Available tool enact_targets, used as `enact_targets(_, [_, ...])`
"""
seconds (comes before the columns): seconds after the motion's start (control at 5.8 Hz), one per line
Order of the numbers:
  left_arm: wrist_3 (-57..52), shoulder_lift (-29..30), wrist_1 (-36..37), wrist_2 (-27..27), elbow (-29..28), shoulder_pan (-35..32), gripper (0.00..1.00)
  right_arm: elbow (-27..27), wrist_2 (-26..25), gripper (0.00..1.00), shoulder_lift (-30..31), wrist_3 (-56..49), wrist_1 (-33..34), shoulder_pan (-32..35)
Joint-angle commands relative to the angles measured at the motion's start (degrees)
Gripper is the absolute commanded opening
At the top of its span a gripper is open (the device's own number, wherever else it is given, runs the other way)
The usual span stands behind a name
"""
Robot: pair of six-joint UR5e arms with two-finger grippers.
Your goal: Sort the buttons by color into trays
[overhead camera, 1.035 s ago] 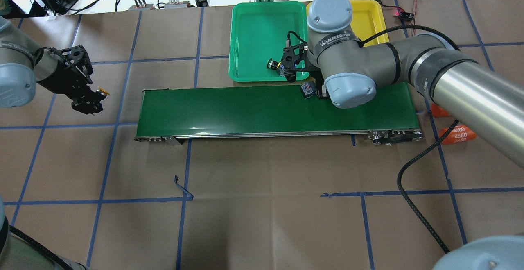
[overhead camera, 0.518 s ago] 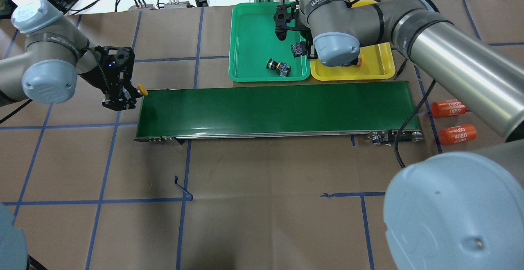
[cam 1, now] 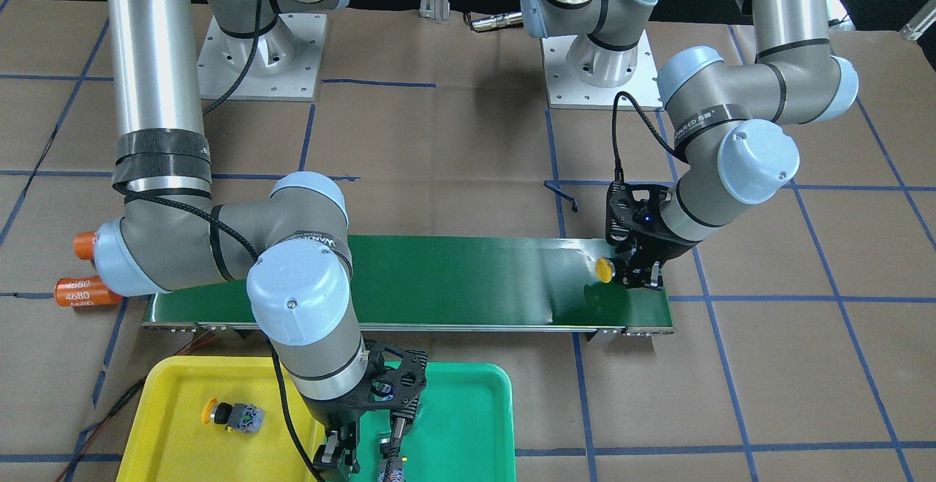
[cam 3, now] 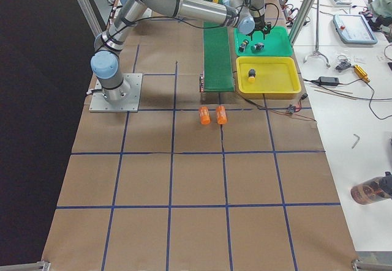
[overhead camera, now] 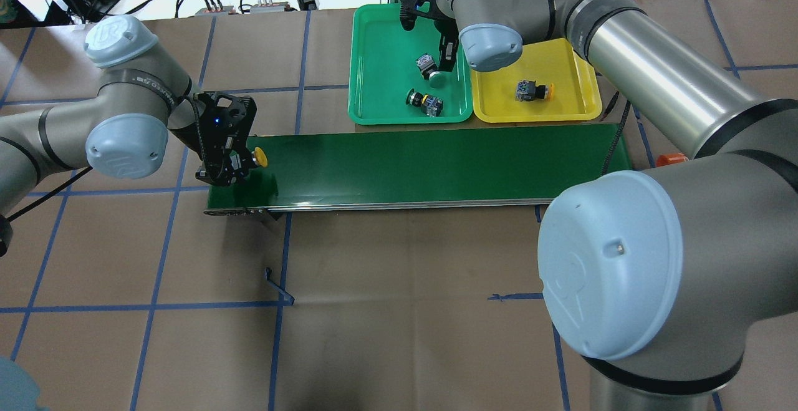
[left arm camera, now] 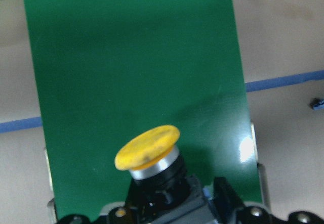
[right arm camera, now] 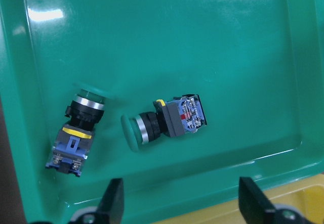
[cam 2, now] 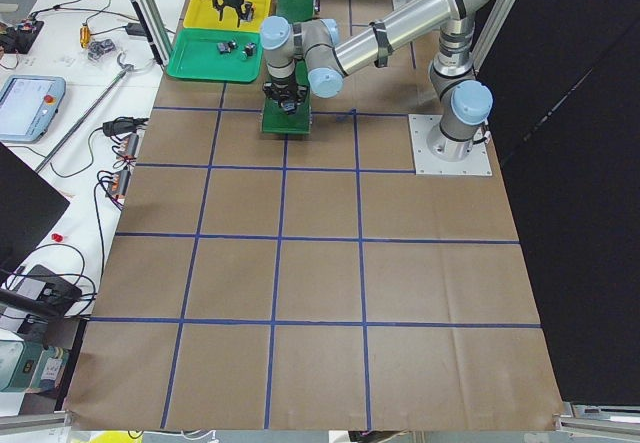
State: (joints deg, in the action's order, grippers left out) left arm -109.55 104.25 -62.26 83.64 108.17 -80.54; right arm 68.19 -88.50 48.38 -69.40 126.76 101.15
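Clamped in the left pincer [overhead camera: 244, 163], the yellow button [overhead camera: 260, 158] is best laid centrally on the belt [overhead camera: 424, 161] before release, the right pincer [right arm camera: 183, 202] held apart.

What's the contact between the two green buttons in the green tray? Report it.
Apart. The right wrist view shows bare green tray between the corner button and the central button.

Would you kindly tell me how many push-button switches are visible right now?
4. Two green-capped switches lie in the green plastic tray, one yellow-capped switch in the yellow plastic tray, another in the left gripper over the dark-green conveyor belt.
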Motion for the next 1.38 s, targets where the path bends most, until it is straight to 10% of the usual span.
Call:
enact_targets(0.0, [-0.14,-0.36,1.43,-0.23,0.91,-0.14,0.09,0.44,-0.26,1.0,2.75,-0.03,-2.72,-0.07])
enact_targets(0.52, [2.15,0.86,1.97,-0.41,0.47,-0.14,0.22,7.0,0.0,1.0,15.03,0.15,-27.86,-0.16])
enact_targets(0.69, [3.63,0.78,1.62,-0.58,1.08,-0.32,0.97,14.44,0.61,1.0,19.6,-0.2,-27.1,-0.07])
enact_targets(1.21, [5.91,-2.02,-0.74,0.2,-0.32,-0.23,0.98,22.68,0.53,1.0,26.06,-9.78,-26.04,0.02])
